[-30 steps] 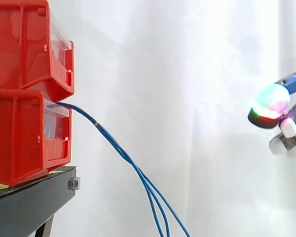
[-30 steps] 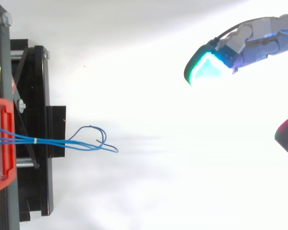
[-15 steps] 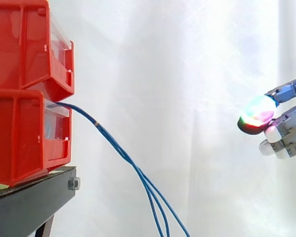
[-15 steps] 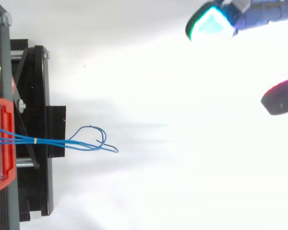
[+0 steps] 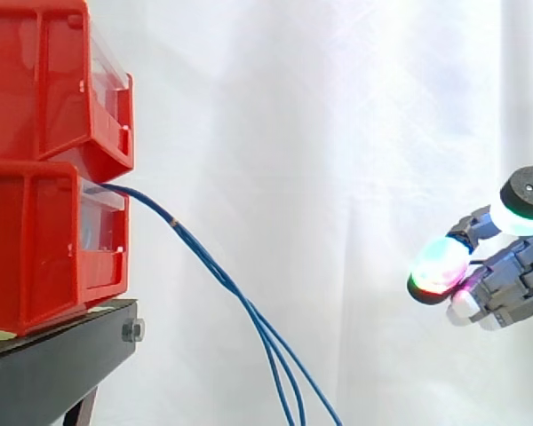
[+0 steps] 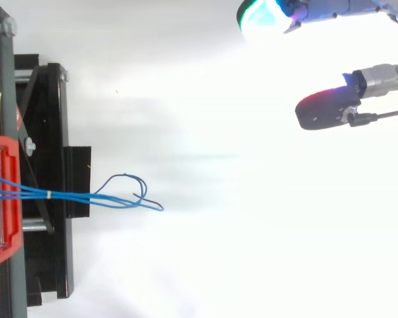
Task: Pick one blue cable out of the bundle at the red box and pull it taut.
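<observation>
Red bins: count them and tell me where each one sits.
2. The upper bin sits stacked on the lower bin, which rests on the stand at the left. More could be hidden beyond the picture's edges.

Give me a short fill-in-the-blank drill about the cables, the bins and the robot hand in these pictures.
The blue cables come out of the ______ of the two stacked red bins.
The bins rest on a ______ stand.
In the side view the hand is to the ______ of the cables and holds nothing.
Missing words: lower; black; right.
</observation>
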Controlling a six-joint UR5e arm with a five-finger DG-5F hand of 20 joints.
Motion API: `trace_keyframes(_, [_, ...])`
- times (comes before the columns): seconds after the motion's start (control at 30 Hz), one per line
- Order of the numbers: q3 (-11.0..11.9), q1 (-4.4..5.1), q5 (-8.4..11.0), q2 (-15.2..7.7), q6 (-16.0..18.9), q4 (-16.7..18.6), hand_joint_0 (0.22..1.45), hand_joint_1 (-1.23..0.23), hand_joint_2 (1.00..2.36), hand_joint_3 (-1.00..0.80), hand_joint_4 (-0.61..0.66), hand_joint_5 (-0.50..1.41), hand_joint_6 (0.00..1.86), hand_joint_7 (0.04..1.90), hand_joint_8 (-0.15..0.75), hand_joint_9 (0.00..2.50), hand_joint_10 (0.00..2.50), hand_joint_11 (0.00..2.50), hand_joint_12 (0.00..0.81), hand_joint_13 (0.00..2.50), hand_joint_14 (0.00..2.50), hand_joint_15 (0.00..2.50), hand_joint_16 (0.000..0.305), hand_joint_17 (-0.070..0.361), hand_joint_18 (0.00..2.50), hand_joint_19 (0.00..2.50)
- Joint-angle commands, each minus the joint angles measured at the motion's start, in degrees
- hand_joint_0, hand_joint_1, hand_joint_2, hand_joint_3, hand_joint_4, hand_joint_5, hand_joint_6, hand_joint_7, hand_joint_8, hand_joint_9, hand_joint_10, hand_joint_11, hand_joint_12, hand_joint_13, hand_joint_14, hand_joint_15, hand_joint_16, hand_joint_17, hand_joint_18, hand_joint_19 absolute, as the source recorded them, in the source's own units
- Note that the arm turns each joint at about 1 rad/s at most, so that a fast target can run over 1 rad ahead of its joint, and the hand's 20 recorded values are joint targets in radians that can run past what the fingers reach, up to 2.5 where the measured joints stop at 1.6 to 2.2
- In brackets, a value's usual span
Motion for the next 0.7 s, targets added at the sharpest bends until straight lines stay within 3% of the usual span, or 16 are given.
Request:
trace_keyframes(0.0, [0.05, 0.05, 1.43, -0.25, -1.37, 2.61, 0.53, -0.75, 1.0, -0.5, 0.31, -0.17, 0.5, 0.89, 0.328, 0.61, 0.01, 0.38, 0.416, 0.37, 0.0, 0.04, 0.075, 0.168, 0.32, 0.09])
trace_keyframes(0.27, [0.05, 0.14, 3.71, -4.03, -2.6, 10.43, 0.53, -0.72, 1.0, -0.5, 0.32, -0.17, 0.5, 0.89, 0.33, 0.62, 0.01, 0.39, 0.417, 0.37, 0.0, 0.04, 0.075, 0.168, 0.32, 0.1])
trace_keyframes(0.5, [0.05, 0.31, 4.33, -4.47, -4.36, 12.01, 0.53, -0.71, 1.0, -0.5, 0.33, -0.16, 0.5, 0.9, 0.332, 0.62, 0.01, 0.39, 0.418, 0.38, 0.0, 0.05, 0.074, 0.167, 0.32, 0.11])
trace_keyframes(0.6, [0.14, 0.67, 4.94, -4.65, -7.17, 13.59, 0.52, -0.71, 1.0, -0.5, 0.33, -0.16, 0.5, 0.9, 0.332, 0.62, 0.01, 0.39, 0.419, 0.38, 0.0, 0.05, 0.074, 0.167, 0.32, 0.1])
trace_keyframes(0.67, [0.75, 0.84, 5.47, -6.49, -8.58, 15.7, 0.53, -0.71, 1.0, -0.5, 0.33, -0.16, 0.5, 0.9, 0.333, 0.62, 0.01, 0.39, 0.42, 0.38, 0.0, 0.04, 0.074, 0.167, 0.32, 0.11])
